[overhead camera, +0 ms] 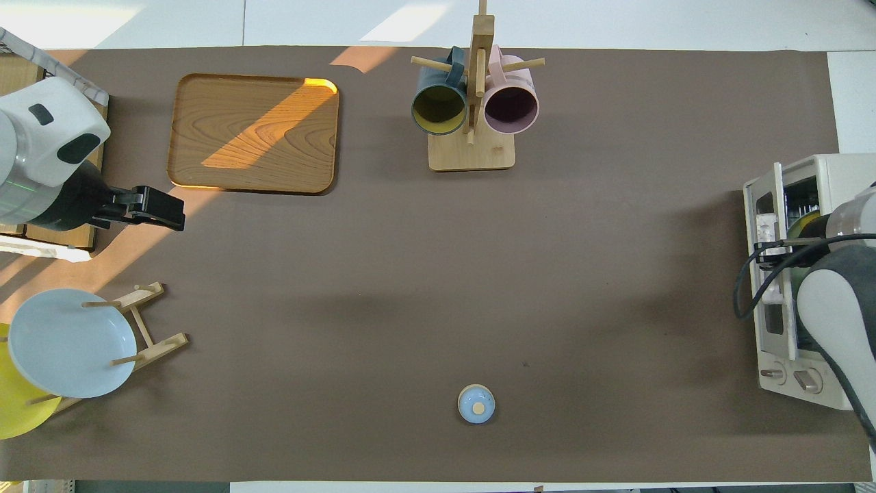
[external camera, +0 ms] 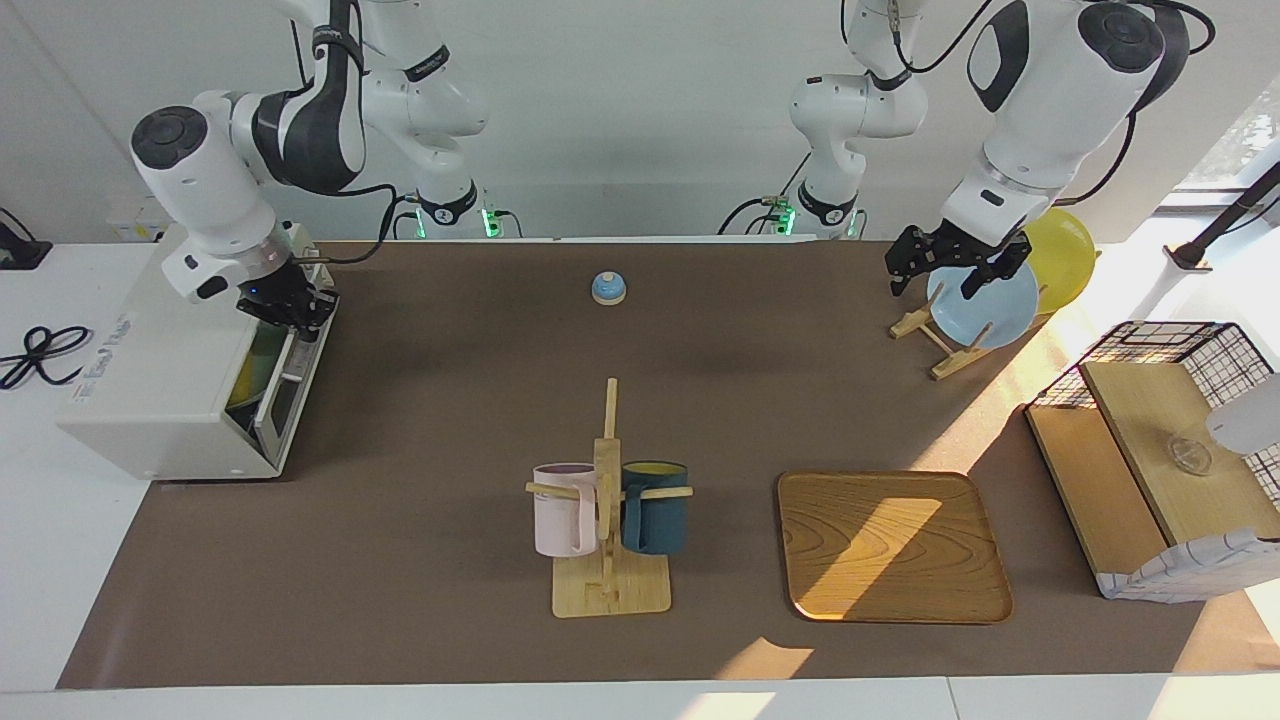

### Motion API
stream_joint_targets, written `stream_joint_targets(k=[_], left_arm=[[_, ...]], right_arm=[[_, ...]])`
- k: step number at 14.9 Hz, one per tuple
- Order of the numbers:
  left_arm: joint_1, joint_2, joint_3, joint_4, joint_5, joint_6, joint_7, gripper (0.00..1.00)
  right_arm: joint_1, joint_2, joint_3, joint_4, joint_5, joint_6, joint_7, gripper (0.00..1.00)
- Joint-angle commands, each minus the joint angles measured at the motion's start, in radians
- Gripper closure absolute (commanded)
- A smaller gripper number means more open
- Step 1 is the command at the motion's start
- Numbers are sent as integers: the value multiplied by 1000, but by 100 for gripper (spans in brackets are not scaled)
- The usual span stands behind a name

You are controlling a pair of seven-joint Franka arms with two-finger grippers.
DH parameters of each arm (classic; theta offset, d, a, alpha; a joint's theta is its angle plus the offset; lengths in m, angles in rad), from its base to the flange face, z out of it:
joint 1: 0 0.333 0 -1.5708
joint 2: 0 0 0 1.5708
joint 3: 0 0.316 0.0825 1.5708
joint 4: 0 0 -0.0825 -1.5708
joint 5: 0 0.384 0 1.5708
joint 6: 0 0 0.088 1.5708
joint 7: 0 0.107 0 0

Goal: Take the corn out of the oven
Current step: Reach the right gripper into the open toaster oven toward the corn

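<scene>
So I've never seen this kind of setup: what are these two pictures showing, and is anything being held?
Two white robot arms work at one table. One picture faces them; the other looks down from above their end. The right gripper is shut on the handle of the oven, whose door is tilted partly open; something yellow shows inside, likely the corn. The left gripper waits open and empty over a plate rack. Also there: mug stand, tray, basket, bell.
</scene>
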Motion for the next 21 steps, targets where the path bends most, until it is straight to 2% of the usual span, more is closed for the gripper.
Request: stream_joint_targets(k=[1, 5, 8, 11, 15, 18, 21], left_arm=[[8, 5, -5, 13, 20, -16, 6, 0], [8, 5, -5, 13, 20, -16, 6, 0], [8, 5, -5, 13, 20, -16, 6, 0], [8, 5, -5, 13, 20, -16, 6, 0], [8, 5, -5, 13, 20, -16, 6, 0], [8, 3, -5, 13, 20, -16, 6, 0], [8, 5, -5, 13, 20, -16, 6, 0]], right_arm=[[17, 60, -2, -56, -1, 138, 30, 100], [20, 133, 1, -83, 4, 257, 44, 100], [72, 144, 5, -124, 4, 359, 56, 100], [78, 167, 5, -187, 5, 477, 82, 100], [103, 203, 5, -191, 108, 503, 85, 100], [120, 206, 6, -183, 119, 503, 122, 100], [178, 220, 6, -96, 232, 448, 196, 100]])
